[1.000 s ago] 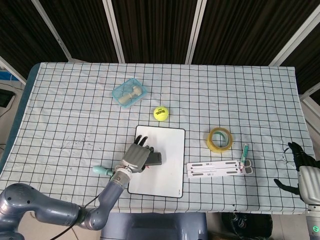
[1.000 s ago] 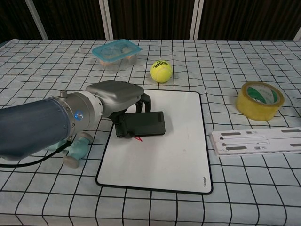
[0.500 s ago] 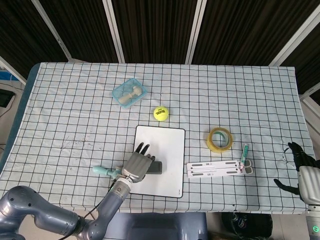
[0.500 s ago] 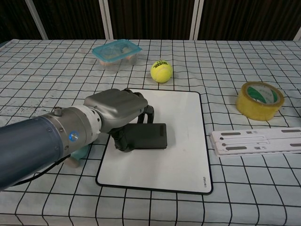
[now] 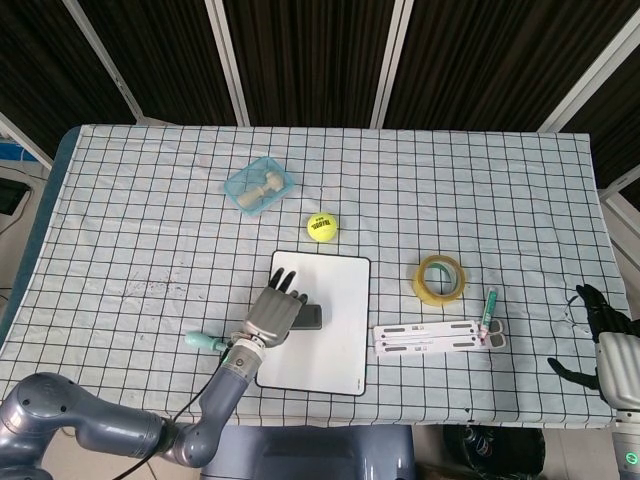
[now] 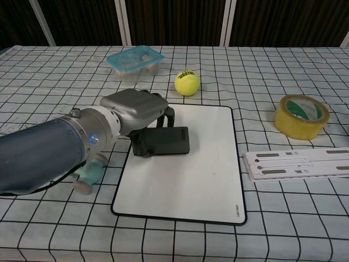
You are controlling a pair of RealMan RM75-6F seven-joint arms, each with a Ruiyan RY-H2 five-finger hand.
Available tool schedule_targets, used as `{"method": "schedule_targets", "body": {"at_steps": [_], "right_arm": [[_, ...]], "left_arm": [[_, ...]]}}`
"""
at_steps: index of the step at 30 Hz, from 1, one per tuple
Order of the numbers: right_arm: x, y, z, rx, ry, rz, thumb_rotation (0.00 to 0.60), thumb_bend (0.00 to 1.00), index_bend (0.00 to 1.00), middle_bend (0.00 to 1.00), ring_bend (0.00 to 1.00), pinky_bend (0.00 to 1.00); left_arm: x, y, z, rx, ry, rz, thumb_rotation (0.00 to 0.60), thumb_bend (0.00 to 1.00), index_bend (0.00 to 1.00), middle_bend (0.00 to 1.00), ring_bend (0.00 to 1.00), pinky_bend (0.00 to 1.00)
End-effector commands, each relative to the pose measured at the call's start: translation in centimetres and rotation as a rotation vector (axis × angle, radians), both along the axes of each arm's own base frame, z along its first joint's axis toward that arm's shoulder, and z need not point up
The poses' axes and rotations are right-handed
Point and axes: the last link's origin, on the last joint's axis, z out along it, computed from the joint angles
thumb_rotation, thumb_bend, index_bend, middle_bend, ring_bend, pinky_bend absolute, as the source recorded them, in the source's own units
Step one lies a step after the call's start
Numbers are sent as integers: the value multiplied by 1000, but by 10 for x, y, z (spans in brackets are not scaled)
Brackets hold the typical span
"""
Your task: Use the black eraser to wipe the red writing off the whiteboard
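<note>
The whiteboard (image 5: 330,330) (image 6: 191,169) lies flat near the table's front, black-rimmed, and I see no red mark on its bare surface. My left hand (image 5: 276,312) (image 6: 133,109) grips the black eraser (image 5: 308,317) (image 6: 163,142) and presses it flat on the board's left part, fingers curled over its far edge. My right hand (image 5: 600,330) hangs off the table's right edge, fingers apart and holding nothing; the chest view does not show it.
A yellow tennis ball (image 5: 320,228) (image 6: 187,82) lies just behind the board. A lidded teal box (image 5: 259,186) (image 6: 134,60) stands behind it to the left, a tape roll (image 5: 440,279) (image 6: 301,116) and white tray (image 5: 440,337) (image 6: 300,164) to the right. A teal toy mallet (image 5: 208,341) (image 6: 90,173) lies left of the board.
The left hand slid the eraser toward the front edge and then back toward the ball. The small red mark seen under the eraser a second ago is gone.
</note>
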Motion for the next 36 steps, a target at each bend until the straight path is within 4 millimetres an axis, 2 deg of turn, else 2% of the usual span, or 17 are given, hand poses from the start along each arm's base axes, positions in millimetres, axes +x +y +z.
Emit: {"method": "schedule_targets", "body": {"at_steps": [1,8,12,16,21,27,31,36], "right_arm": [[0,0,0,1,-1,-2,600,86,59,89,194,214],[0,0,0,1,-2,-1,600,86,60,90,194,214],[0,0,1,-1,-3,0,600,86,60,89,194,214],[0,1,0,1,-2,2,600,87,60,89,194,214],[0,1,0,0,-1,3,600,86,60,89,194,214],[1,0,-2,4,4,2,600,86,60,89,194,214],[1,0,-3,6,6,3,600,86,60,89,194,214],[1,1,-3,7,6,2,600,87,60,89,194,214]], "left_arm": [[-1,10,2,22,-4,3,600,417,336,430,0,11],[1,16,13,29,-52,17,600,417,336,430,0,11],[3,20,34,70,-55,-7,600,416,335,430,0,10],[-6,28,61,124,-42,4,600,417,334,427,0,10],[-32,37,95,161,-19,51,600,417,333,425,0,10],[-70,46,126,189,-5,88,600,417,333,424,0,10],[-96,48,134,190,7,114,600,417,333,423,0,10],[-127,51,132,166,22,175,600,417,333,422,0,10]]}}
